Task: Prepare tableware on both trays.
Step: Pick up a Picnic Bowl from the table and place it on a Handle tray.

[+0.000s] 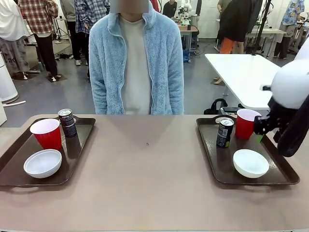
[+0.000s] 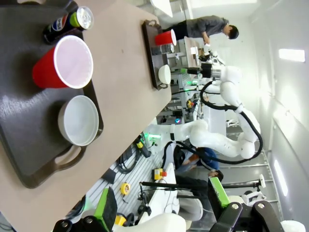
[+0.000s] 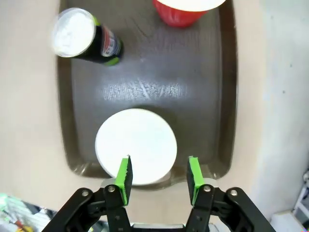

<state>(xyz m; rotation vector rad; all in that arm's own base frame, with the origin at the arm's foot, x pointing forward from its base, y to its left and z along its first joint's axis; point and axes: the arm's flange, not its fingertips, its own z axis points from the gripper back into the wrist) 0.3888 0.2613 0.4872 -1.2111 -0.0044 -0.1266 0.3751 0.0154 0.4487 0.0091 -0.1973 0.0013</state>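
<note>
**A:** Trays first, left to right. The left tray (image 1: 77,150) carries a red cup (image 1: 47,133), a dark can (image 1: 67,122) just behind it and a white bowl (image 1: 43,163) in front. The left wrist view looks down on that set, and the left gripper (image 2: 159,205) hangs well off the tabletop's edge, its green pads wide apart and pinching nothing.

**B:** And the middle?

**A:** Bare tabletop (image 1: 149,179), with a person (image 1: 136,58) standing at the far side, hands out of sight.

**B:** The right side?

**A:** The right tray (image 1: 219,166) holds the same three: a can (image 1: 224,132), a red cup (image 1: 246,123) beside it and a bowl (image 1: 250,163) nearer the robot. The right gripper (image 3: 159,175) hovers above that bowl, pads spread, touching nothing.

**B:** So which step is this?

**A:** Both trays look fully set, so I judge the laying-out is done or all but done. If anything is left, the next move calls for lifting the right arm clear without brushing the bowl or the cup near its wrist.
</note>
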